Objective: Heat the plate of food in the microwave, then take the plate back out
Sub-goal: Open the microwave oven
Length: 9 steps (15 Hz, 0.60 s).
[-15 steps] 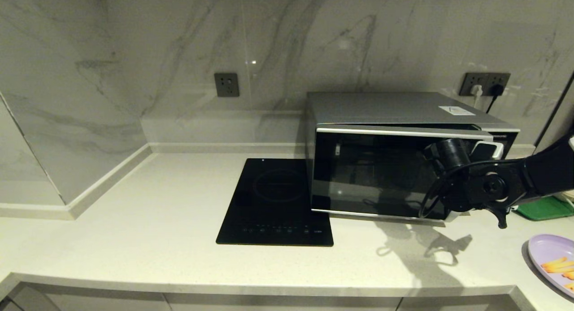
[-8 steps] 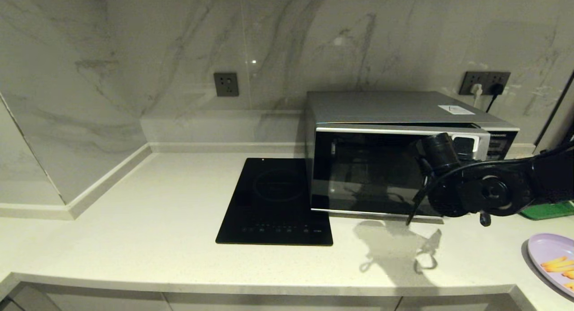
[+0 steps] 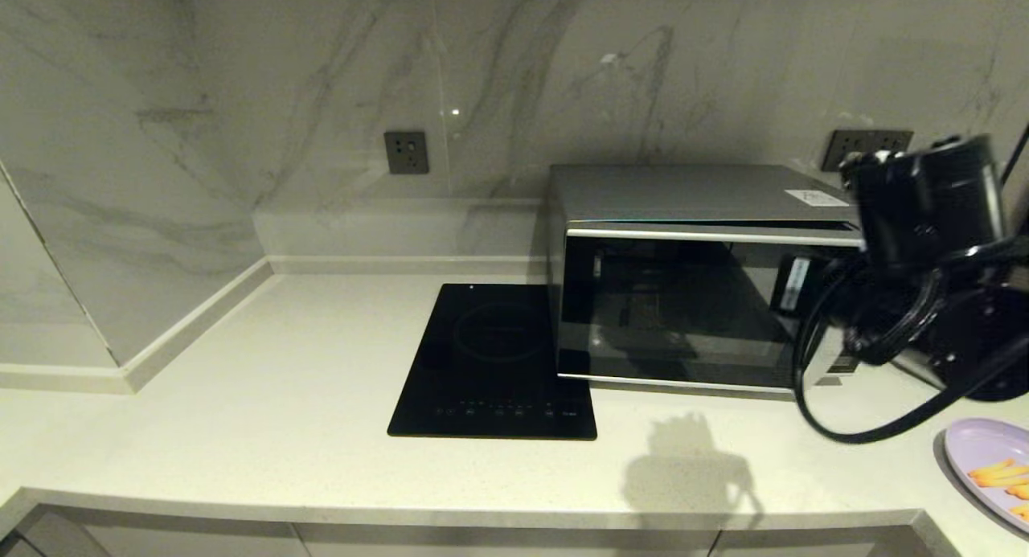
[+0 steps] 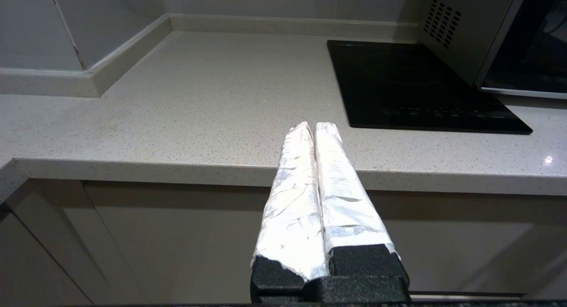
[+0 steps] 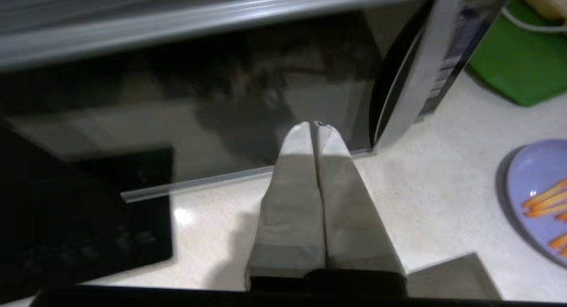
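Head view high, facing counter; both wrist views low, sharing hob (image 4: 421,87).

glossy dark glass microwave (image 3: 683,300) door with brushed metal trim, matt speckled stone counter (image 3: 281,428)

The right arm (image 3: 924,243) now sits raised and close to the head camera at the right edge, where a second ago it reached low across the front of the microwave (image 3: 707,276) with its wrist at the door's right end. The right gripper (image 5: 313,129), fingers pressed together, now hangs back from the dark glass door (image 3: 683,308), above the counter (image 3: 321,380) near the door's lower right corner. The arm's shadow (image 3: 691,468) on the counter now lies further left and closer to the counter's front edge.
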Motion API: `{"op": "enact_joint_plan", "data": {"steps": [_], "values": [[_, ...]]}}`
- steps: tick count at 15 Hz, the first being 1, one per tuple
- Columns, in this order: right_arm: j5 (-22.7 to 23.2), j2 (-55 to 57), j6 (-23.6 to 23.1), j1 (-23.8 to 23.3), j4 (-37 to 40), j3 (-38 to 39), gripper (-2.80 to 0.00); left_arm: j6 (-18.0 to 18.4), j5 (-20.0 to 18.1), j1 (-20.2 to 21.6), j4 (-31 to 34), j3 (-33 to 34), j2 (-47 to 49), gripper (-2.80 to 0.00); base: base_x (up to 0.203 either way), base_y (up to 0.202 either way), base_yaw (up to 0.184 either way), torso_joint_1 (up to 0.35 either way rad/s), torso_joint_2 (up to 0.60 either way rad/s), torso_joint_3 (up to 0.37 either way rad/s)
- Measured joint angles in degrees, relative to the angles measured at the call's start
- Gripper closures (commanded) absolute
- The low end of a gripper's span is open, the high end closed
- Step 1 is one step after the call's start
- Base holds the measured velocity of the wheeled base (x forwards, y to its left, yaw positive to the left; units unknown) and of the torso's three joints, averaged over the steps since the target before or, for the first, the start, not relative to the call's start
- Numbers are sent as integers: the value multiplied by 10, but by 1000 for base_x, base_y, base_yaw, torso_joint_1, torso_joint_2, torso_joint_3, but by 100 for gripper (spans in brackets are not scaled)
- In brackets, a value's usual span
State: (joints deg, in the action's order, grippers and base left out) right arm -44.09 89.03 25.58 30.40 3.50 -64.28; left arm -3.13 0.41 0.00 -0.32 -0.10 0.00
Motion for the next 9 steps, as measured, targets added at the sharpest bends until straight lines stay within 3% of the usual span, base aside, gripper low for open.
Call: {"op": "enact_joint_plan", "data": {"steps": [4, 9], "values": [[84, 13, 49, -123, 67, -125, 0, 0, 0, 0, 0, 0, 0, 0, 0, 0, 0, 0, 0, 0], [172, 125, 108, -218, 135, -304, 0, 0, 0, 0, 0, 0, 0, 0, 0, 0, 0, 0, 0, 0]]}}
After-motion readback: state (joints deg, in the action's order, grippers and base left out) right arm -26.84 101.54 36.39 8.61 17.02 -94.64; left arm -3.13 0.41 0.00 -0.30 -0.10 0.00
